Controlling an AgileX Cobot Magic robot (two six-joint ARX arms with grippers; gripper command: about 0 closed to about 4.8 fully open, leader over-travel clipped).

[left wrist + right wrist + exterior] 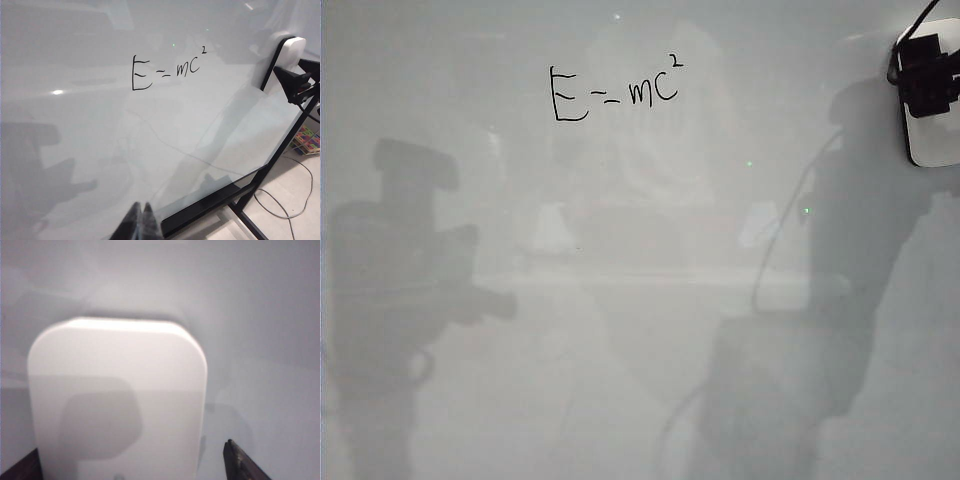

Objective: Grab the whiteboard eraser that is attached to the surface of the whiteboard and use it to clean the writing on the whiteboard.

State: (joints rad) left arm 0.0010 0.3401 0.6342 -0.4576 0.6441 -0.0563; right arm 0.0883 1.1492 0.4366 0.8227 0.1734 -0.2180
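The whiteboard fills the exterior view. The writing, a thin black formula, sits upper middle and also shows in the left wrist view as the writing. The whiteboard eraser, a white rounded block, clings to the board at the far right edge. My right gripper is over its upper part. In the right wrist view the eraser lies between the open fingers, one on each side. My left gripper is shut on nothing, low before the board, far from the eraser.
Grey shadows of both arms lie across the board. The board's black frame and stand run along its edge, with a cable and a colourful object on the floor beyond. A black cable leads from the right gripper.
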